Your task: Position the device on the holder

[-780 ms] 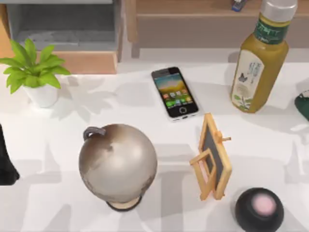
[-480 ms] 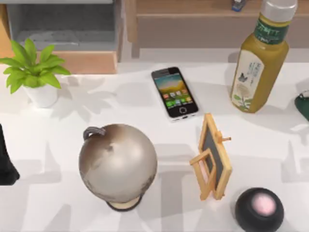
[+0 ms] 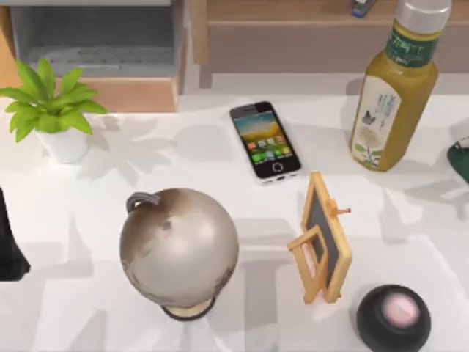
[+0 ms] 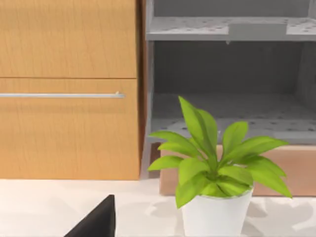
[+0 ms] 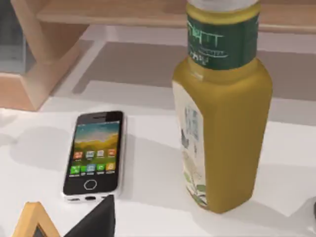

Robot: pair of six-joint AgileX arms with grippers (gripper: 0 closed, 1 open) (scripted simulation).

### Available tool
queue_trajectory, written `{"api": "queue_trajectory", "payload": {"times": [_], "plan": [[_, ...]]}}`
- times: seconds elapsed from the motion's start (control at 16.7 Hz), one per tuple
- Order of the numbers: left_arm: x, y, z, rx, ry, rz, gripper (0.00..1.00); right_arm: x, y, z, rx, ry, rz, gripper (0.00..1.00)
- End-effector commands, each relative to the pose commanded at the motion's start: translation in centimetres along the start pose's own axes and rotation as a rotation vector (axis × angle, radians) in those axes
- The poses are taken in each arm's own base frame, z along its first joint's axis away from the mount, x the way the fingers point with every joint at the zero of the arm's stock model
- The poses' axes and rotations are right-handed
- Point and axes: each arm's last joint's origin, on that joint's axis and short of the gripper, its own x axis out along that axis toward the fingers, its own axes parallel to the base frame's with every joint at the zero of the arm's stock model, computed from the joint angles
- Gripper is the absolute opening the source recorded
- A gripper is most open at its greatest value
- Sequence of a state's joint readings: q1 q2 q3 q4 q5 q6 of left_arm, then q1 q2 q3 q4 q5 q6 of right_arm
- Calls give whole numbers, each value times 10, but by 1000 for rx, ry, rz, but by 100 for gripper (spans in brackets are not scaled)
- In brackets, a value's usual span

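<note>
The device [image 3: 265, 141] is a white-edged phone with a lit icon screen. It lies flat at the middle back of the table, and the right wrist view has it [image 5: 95, 153] beside the bottle. The holder [image 3: 322, 238], a small wooden easel with a dark panel, stands upright in front of the phone and to its right, apart from it. One wooden corner of the holder [image 5: 33, 220] shows in the right wrist view. My left arm [image 3: 9, 246] is a dark shape at the table's left edge. My right arm [image 3: 462, 158] is not seen in the top view.
A grey globe [image 3: 179, 246] stands front centre-left and a potted plant [image 3: 51, 106] back left. A tall yellow-green bottle [image 3: 392, 95] stands back right and a black speaker with a pink top [image 3: 393, 317] front right. Wooden cabinets and shelves [image 3: 95, 44] line the back.
Shadows on the table's right side have shifted and spread toward the holder. Phone, holder and left arm have stayed put.
</note>
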State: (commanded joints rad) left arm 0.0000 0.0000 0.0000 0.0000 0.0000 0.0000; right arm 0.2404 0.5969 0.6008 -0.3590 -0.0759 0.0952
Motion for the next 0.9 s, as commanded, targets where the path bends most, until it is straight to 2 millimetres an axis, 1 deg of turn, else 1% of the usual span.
{"api": "queue_trajectory", "payload": {"times": [0.06, 0.18, 0.3, 0.42, 0.54, 0.66, 0.78, 0.9], "plan": [[0, 0, 0, 0, 0, 0, 100, 12, 6, 15, 7, 91, 26, 100], [0, 0, 0, 0, 0, 0, 100, 45, 20, 39, 16, 293, 66, 100], [0, 0, 0, 0, 0, 0, 100, 89, 38, 54, 16, 509, 85, 100], [0, 0, 0, 0, 0, 0, 100, 140, 59, 60, 5, 713, 85, 100], [0, 0, 0, 0, 0, 0, 100, 193, 81, 55, -13, 888, 70, 100], [0, 0, 0, 0, 0, 0, 100, 242, 101, 44, -36, 1017, 44, 100], [0, 0, 0, 0, 0, 0, 100, 285, 116, 30, -57, 1096, 15, 100], [0, 0, 0, 0, 0, 0, 100, 320, 127, 18, -74, 1124, -11, 100]]}}
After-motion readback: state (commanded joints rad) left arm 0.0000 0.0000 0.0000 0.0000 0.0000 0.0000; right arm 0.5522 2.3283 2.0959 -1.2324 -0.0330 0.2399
